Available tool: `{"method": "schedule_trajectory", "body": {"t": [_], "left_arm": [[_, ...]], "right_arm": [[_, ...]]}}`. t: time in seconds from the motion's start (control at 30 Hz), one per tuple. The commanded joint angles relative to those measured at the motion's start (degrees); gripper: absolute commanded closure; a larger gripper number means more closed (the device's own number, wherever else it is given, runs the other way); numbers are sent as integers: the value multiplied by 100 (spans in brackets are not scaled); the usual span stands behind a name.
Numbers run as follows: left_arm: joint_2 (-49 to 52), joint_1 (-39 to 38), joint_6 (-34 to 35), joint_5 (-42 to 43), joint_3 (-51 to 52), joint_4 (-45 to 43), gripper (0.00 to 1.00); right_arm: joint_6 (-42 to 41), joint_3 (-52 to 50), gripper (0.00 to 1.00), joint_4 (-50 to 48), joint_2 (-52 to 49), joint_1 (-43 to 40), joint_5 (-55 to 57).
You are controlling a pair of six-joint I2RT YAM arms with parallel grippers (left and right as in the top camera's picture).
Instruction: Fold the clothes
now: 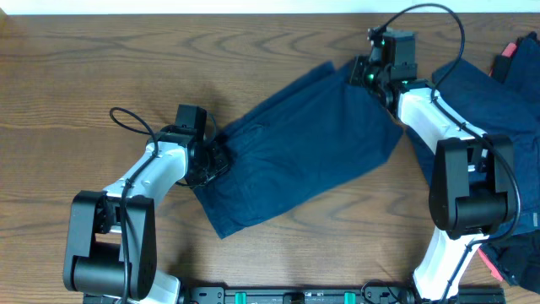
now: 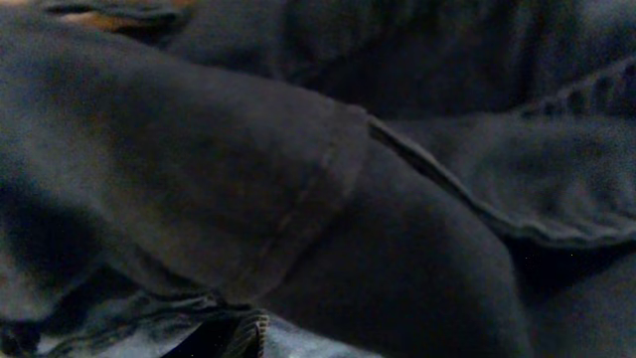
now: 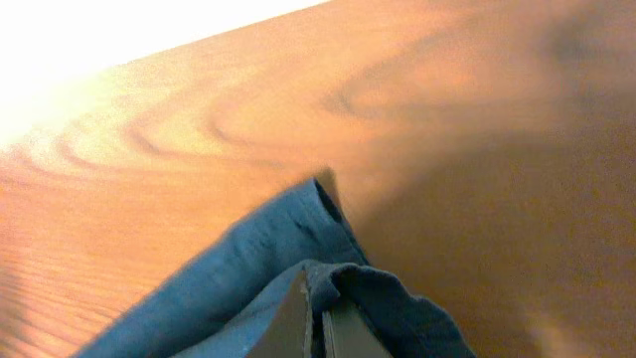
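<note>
Pinching the garment point(image 1: 304, 143) with my right end effector point(image 3: 310, 320), I'd pull taut; left end effector point(image 1: 214, 160) grip: cannot tell.

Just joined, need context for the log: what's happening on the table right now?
Both arms are on a dark blue garment spread diagonally across the table. The right gripper pinches its far corner; the left gripper is at the near-left end, its grip hidden by fabric. More clothes lie at the right edge.
</note>
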State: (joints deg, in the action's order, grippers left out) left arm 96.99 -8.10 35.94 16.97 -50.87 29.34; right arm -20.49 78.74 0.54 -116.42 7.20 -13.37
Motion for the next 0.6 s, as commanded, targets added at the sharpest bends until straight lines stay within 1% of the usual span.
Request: {"method": "schedule_trajectory", "body": {"t": [0.0,0.1,0.27,0.47,0.5,0.57], "left_arm": [[216,2,-76,-378,42,37,62],[216,2,-76,-378,42,42,62],[216,-2,-76,-402,42,114,62],[216,-2,-79,-466,44,229,62],[216,-2,-79,-466,42,232,62],[216,-2,-79,-466,44,234,62]], "right_arm": [[-92,225,99,-308,87,26,472],[-90,225,99,-446,-42,138,994],[-92,225,99,-802,-466,232,1034],[-92,225,99,-2011,-1167,417,988],[-92,225,98,-2177,-1274,459,979],[-90,225,88,-2435,-1478,544,909]]}}
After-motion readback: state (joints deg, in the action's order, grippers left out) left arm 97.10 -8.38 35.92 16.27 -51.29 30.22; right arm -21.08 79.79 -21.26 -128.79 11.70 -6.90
